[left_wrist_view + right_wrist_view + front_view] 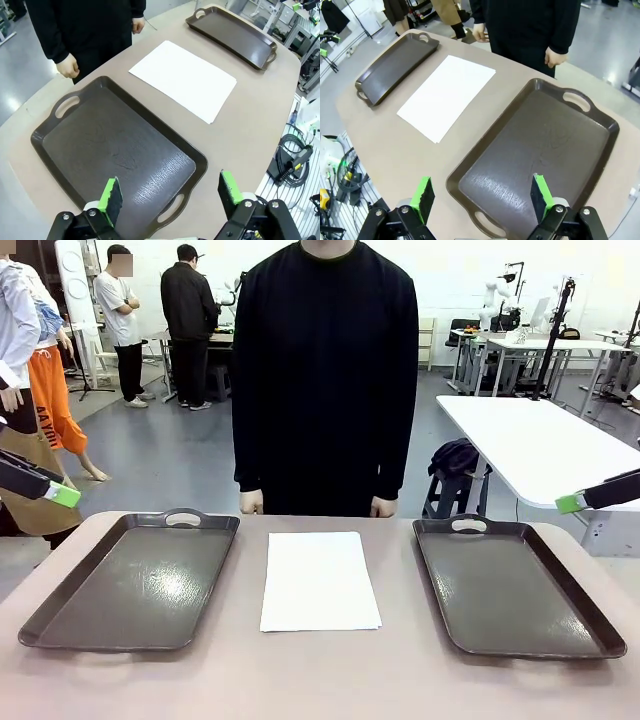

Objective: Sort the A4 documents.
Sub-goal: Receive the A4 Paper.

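The A4 documents (318,580) lie as a plain white stack flat on the table's middle, between two dark brown trays; the same stack appears as the A4 documents (183,79) and the A4 documents (447,95) in the wrist views. My left gripper (170,194) hangs open high above the left tray (115,150), nothing between its green pads. My right gripper (481,194) is open too, above the right tray (540,150). In the front view a left fingertip (62,495) and a right fingertip (570,503) show at the picture's edges.
The left tray (135,580) and the right tray (510,585) are both bare. A person in black stands at the far edge, hands (252,503) down by the table rim. Cables (292,160) lie beyond the table's near side.
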You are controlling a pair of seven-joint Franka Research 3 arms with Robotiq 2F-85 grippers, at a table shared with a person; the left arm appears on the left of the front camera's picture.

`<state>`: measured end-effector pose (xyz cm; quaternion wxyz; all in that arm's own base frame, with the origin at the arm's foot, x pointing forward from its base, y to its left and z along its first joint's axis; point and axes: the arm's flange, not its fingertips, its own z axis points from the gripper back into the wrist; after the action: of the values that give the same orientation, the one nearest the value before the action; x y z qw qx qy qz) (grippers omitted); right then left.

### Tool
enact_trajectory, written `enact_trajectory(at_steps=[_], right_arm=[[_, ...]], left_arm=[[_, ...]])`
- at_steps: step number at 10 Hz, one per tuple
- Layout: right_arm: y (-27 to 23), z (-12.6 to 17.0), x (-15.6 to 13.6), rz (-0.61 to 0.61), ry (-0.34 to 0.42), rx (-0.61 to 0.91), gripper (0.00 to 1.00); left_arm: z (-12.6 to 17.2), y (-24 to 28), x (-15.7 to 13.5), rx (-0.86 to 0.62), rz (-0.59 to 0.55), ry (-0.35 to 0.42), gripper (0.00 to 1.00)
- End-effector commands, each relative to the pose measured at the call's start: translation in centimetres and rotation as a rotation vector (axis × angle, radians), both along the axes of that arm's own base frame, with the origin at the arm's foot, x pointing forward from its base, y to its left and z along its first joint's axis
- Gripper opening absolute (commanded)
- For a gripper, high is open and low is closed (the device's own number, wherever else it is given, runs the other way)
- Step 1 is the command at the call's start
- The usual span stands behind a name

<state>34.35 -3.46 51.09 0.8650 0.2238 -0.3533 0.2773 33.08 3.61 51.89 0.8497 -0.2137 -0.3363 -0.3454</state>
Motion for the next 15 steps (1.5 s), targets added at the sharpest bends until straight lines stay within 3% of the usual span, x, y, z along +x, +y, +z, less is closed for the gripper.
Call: enact_trajectory(at_steps=[1, 5, 6, 7, 15], right_arm=[[0.9, -2.2, -1.7, 0.011, -0.011, 0.0, 1.0], [1.2, -2.3, -1.8, 0.004, -0.005, -0.008, 1.0], [0.3, 0.0, 0.0, 0.004, 0.003, -0.003, 1.0], [0.3, 0.0, 0.0, 0.004, 0.003, -0.003, 1.0], [0.3, 0.0, 0.0, 0.004, 0.003, -0.003, 1.0]], left_arm=[[-2.0, -0.1, -0.8, -0.001, -0.027, -0.001, 1.0], [-2.1, -0.1, -0.6, 0.004, -0.019, 0.013, 1.0], [-2.2, -0.4, 0.1, -0.04, -0.019, 0.056, 1.0], [-0.9, 0.1, 0.4, 0.015, -0.004, 0.02, 1.0], [-0.9, 0.1, 0.4, 0.015, -0.004, 0.02, 1.0]])
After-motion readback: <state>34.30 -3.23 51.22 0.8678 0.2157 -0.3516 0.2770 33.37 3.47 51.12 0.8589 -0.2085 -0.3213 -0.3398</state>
